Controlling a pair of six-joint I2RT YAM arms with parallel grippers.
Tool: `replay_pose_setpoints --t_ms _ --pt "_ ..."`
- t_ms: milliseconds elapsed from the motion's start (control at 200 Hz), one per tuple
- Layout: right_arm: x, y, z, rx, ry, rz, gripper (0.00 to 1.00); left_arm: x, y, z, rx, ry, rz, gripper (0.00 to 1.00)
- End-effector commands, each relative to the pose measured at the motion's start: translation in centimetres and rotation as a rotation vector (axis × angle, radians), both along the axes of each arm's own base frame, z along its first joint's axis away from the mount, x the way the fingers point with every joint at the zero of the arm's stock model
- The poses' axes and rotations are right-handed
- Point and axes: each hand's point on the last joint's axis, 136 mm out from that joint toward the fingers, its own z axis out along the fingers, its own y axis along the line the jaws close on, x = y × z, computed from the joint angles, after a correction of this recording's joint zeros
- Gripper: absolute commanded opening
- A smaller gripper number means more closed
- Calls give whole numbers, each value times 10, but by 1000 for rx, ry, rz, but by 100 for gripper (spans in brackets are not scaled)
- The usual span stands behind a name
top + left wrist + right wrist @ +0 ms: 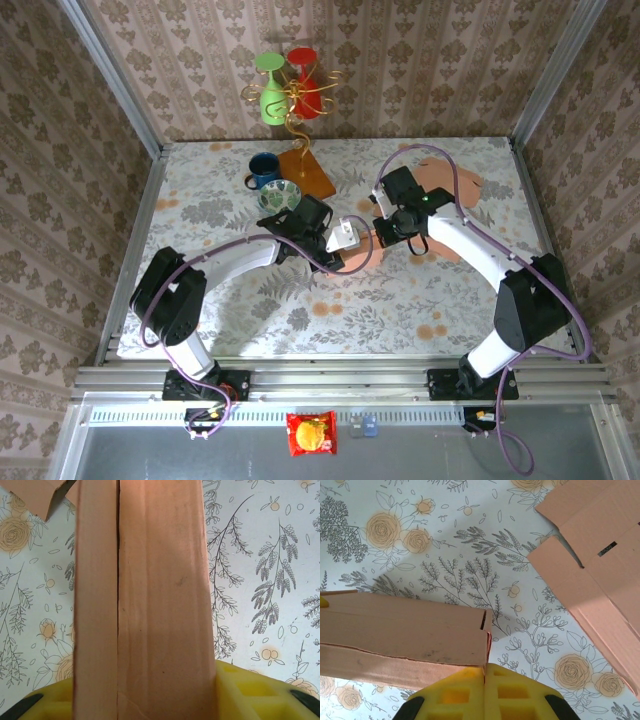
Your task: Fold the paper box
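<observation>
Two pincers are on the paper box, which is folded into a narrow shape and held above the flowered table, out past the middle and toward my right side. It is a separate piece from the flat card at the right, a narrow strip that reaches toward my left arm. My left pincer grips that strip across its width, the card standing between the yellow pads and touching both. My right pincer is closed with its pads together at the strip's end corner, and it looks to be nipping the thin edge there, though I cannot see how much card is caught. I judge this to be light, thin card: stiff along its creases, floppy across the open panels, and quick to crumple or tear at the slots if squeezed hard. It should slide easily on the cloth, so one hold has to anchor it while the other bends. The best grips are on doubled edges close to a crease, not in the middle of a loose flap.
</observation>
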Motion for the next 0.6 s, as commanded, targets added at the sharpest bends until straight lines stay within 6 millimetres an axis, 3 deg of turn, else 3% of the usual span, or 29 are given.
replay_pose_setpoints --t_ms 0,595 --pt "-11 -7 -5 -31 26 -48 0 5 2 -1 7 11 10 45" --pt "-15 -1 -1 5 69 -125 0 12 5 0 10 16 45 45"
